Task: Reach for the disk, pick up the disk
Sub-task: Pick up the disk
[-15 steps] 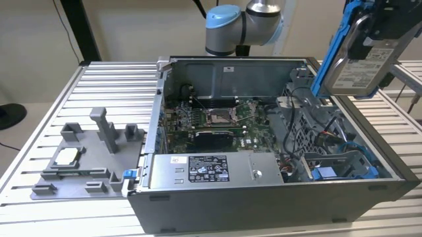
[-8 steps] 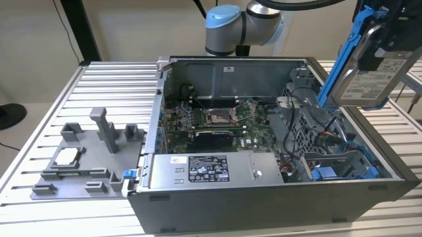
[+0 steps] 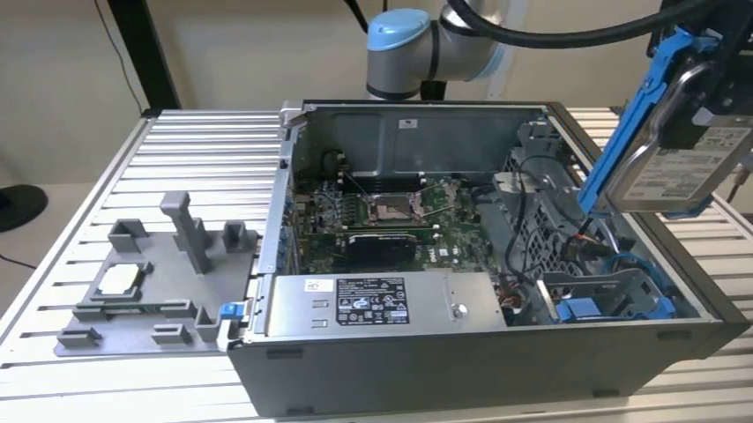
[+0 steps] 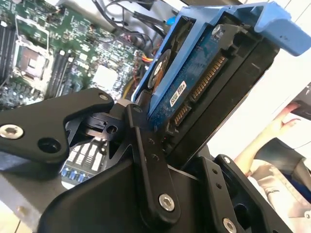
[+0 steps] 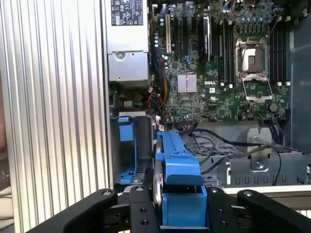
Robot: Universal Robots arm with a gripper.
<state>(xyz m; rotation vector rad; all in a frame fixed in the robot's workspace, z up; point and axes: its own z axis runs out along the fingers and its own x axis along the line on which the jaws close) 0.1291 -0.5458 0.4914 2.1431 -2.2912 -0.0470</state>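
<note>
The disk, a silver hard drive with a white label in a blue bracket, hangs tilted in the air above the open computer case, at the exterior view's right. My gripper is shut on its upper part. In the second wrist view the disk shows its circuit-board side and connector, clamped between the black fingers of my gripper. In the first wrist view the disk stands edge-on in my gripper, with the case's inside beneath it.
The case holds a motherboard, a power supply, cables and a fixed blue caddy. A grey fixture carrying a small silver chip sits on the slatted table. A person's hand is nearby.
</note>
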